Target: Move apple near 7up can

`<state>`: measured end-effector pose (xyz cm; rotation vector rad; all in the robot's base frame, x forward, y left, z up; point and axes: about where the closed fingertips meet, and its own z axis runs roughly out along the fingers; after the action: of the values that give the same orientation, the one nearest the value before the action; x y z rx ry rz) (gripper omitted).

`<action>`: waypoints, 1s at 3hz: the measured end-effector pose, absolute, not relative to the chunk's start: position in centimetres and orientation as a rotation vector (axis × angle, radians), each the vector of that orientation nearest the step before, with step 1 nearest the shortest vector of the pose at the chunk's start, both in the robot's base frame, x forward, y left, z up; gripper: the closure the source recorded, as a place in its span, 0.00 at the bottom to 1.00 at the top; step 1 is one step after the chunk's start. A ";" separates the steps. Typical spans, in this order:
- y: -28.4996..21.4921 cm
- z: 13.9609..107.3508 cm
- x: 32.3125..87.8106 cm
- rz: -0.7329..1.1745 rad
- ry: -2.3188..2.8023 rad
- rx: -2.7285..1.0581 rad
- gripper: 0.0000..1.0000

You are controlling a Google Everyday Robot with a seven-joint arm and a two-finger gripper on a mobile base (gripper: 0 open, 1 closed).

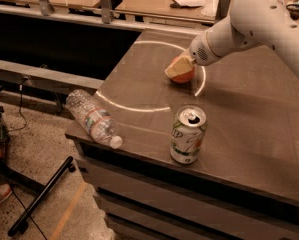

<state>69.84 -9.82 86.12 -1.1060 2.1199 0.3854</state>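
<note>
The apple (185,77), reddish-orange, is at the middle of the dark table top, mostly covered by my gripper (178,69). The pale fingers (175,67) are closing around the apple's upper left side. The white arm reaches in from the upper right. The 7up can (188,134), silver-white with green lettering and an open pull-tab top, stands upright near the table's front edge. It is about a can's height in front of the apple and apart from it.
A clear plastic water bottle (92,117) lies on its side at the table's front left corner, partly overhanging the edge. The table (254,119) drops off at the left and front. Other tables with papers stand behind. A black stand leg lies on the floor at the lower left.
</note>
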 end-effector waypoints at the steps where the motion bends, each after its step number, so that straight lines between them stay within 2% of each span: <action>1: -13.1 88.1 68.5 0.362 2.123 -1.062 0.99; 3: -19.7 92.4 61.1 0.347 2.095 -1.052 1.00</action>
<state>61.14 -19.69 92.41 -1.0520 2.0946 0.3468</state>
